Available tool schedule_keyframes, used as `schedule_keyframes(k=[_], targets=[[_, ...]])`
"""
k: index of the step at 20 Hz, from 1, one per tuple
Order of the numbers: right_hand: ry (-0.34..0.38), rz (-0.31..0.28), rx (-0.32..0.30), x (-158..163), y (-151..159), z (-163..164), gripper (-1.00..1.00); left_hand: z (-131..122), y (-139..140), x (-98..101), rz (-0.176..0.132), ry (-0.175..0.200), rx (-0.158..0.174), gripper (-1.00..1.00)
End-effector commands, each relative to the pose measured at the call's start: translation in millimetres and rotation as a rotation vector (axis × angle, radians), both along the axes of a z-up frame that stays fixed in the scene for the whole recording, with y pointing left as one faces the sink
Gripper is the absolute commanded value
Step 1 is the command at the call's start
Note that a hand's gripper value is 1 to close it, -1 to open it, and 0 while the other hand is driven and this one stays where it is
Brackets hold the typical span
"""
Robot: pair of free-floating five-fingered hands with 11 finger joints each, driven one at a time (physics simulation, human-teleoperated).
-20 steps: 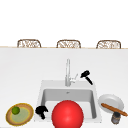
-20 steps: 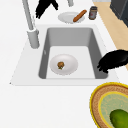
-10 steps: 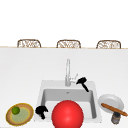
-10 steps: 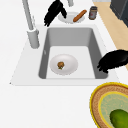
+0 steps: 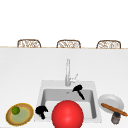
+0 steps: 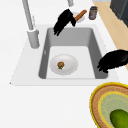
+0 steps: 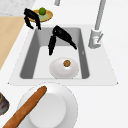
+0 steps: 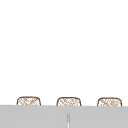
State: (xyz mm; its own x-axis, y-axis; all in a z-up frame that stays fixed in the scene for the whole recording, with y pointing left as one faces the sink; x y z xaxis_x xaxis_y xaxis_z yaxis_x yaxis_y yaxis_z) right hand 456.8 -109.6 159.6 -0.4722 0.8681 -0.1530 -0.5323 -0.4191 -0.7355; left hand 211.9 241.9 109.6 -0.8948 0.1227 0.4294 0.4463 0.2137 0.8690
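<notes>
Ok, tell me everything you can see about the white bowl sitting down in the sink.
The white bowl is round, shallow and smooth, like glazed ceramic. It sits upright on the floor of the sink basin, toward the tap. A small brown lump lies at its centre. The right hand hangs above the basin, apart from the bowl.

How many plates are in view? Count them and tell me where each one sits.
2. A woven plate holding a lime left of the sink; a white plate with a breadstick to its right.
</notes>
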Motion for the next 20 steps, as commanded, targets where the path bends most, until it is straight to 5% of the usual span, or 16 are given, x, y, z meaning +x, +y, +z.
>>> schedule_keyframes(k=[1, 5, 12, 14, 20], targets=[[0.062, 0.0, 0.036, -21.4, 13.2, -16.6, -1.0, 0.0, 0.0, 0.0, 0.0, 0.0, 0.0, 0.0], [0.021, 0.005, 0.078, -29.4, 32.7, -39.3, -1.0, 0.0, 0.0, 0.0, 0.0, 0.0, 0.0, 0.0], [0.1, 0.007, 0.053, -30.2, 65.0, -82.2, -1.0, 0.0, 0.0, 0.0, 0.0, 0.0, 0.0, 0.0], [0.101, -0.084, 0.047, -26.5, 63.6, -92.2, -1.0, 0.0, 0.0, 0.0, 0.0, 0.0, 0.0, 0.0], [0.109, -0.154, 0.046, -30.4, 75.2, -122.3, -1.0, 0.0, 0.0, 0.0, 0.0, 0.0, 0.0, 0.0]])
